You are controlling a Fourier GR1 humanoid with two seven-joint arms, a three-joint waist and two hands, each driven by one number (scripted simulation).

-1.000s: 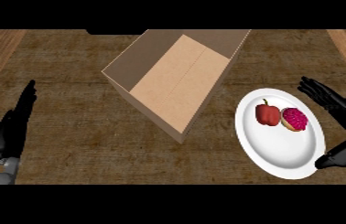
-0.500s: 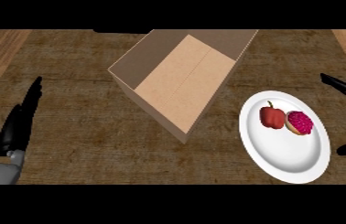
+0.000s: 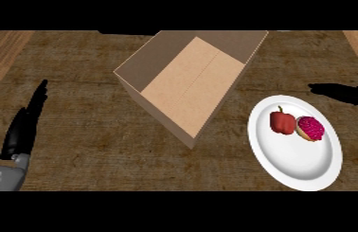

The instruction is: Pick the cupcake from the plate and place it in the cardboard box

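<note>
From my head view I see a dark brown wood-grain table (image 3: 84, 103) with an open, tan cardboard box (image 3: 189, 86) lying near the middle, slightly toward the far side. Its inside shows nothing but bare cardboard with a seam running down the floor.

To the right of the box, apart from it, sits a round white plate (image 3: 297, 165). On the upper part of the plate rests the cupcake with bright pink frosting (image 3: 310, 128), tipped on its side, and just beside it on its left, touching or nearly so, a red bell pepper with a small stem (image 3: 282, 121).

My left hand (image 3: 21, 129) shows at the left edge, black fingers straight and pointing away from me, held apart from everything; it is relaxed, holding nothing, well away from the box. A bit of grey forearm (image 3: 10, 176) shows below it.

At the right edge, above the plate, there is only a dark shape (image 3: 335, 91) on the table; I cannot tell whether it is the right hand or a shadow, so I cannot tell the state of my right hand.
</note>
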